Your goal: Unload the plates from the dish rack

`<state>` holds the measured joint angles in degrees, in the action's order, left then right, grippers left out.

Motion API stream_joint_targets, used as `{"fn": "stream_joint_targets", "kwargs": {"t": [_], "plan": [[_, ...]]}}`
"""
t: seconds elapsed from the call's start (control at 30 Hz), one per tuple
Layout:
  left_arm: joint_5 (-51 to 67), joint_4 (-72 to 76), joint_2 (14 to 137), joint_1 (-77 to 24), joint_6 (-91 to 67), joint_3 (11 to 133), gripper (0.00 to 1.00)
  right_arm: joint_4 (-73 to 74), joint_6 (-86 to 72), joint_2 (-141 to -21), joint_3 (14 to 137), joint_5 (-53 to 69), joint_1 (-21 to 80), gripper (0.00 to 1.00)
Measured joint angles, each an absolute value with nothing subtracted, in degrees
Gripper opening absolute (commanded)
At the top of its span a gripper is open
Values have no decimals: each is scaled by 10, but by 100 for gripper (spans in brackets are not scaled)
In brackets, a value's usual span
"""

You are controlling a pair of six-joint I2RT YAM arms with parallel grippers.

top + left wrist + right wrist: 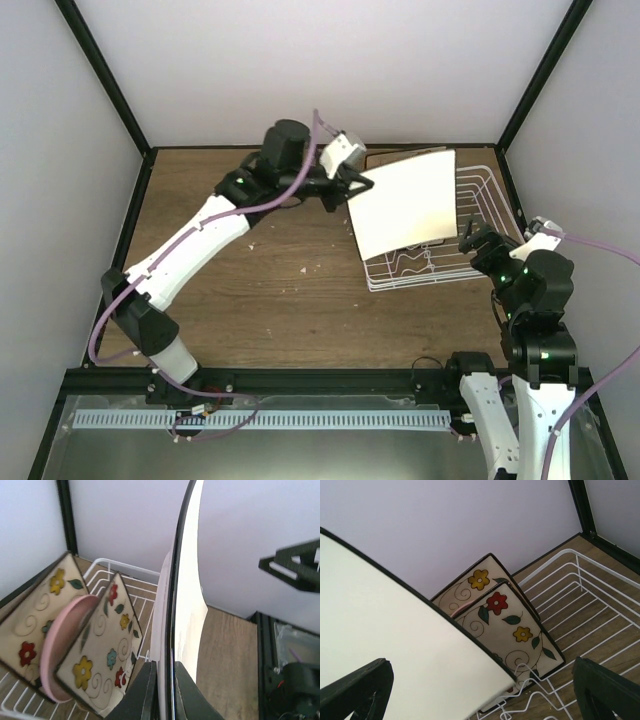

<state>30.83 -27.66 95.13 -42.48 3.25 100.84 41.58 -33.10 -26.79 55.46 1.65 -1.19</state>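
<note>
**While one plate is gripped over the dish rack, three others stand in it**

Where the dish rack (pixel 490 195) has its near right corner, the right gripper (pixel 480 245) hovers well above the wires, its jaws spread wide with nothing between them. Its wrist view looks out between the two dark fingertips (pixel 355 690) at the rack's bare right-hand half.

Over the rack's left half, the left gripper (pixel 345 185) is clenched on the left edge of a plain plate (pixel 405 205). This plate is square, smooth and cream-white with a thin dark rim. It is tilted and covers much of the rack from above. The left wrist view shows it edge-on between the pinching fingers (pixel 147 690). I cannot tell whether its lower edge touches the wires.

At the rack's far end, beyond the held plate, three plates stand on edge between the dividers. A round pink plate (pixel 62 645) sits between two square flowered plates (pixel 107 645), cream with dark rims and painted with red, yellow and blue flowers, green leaves and fine swirls.

The rack is white wire with low basket sides and wavy uprights. It rests on a brown wood-grain table (pixel 250 290) dotted with pale specks. Beyond the rack, plain pale walls rise between black frame posts.
</note>
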Motion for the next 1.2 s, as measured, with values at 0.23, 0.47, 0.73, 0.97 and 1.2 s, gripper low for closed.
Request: {"fn": "stream_joint_targets", "kwargs": {"t": [0.23, 0.47, 0.73, 0.97, 1.2], "plan": [[361, -246, 902, -284, -98, 1008, 4, 407, -348, -267, 554, 12, -12, 100], [376, -141, 854, -72, -258, 978, 4, 394, -360, -266, 542, 13, -12, 100], [320, -29, 849, 52, -431, 764, 4, 381, -370, -278, 526, 26, -12, 100], [253, -31, 949, 74, -508, 645, 4, 385, -368, -282, 526, 29, -12, 100], [245, 1, 997, 71, -545, 635, 4, 405, -367, -274, 526, 27, -12, 100]]}}
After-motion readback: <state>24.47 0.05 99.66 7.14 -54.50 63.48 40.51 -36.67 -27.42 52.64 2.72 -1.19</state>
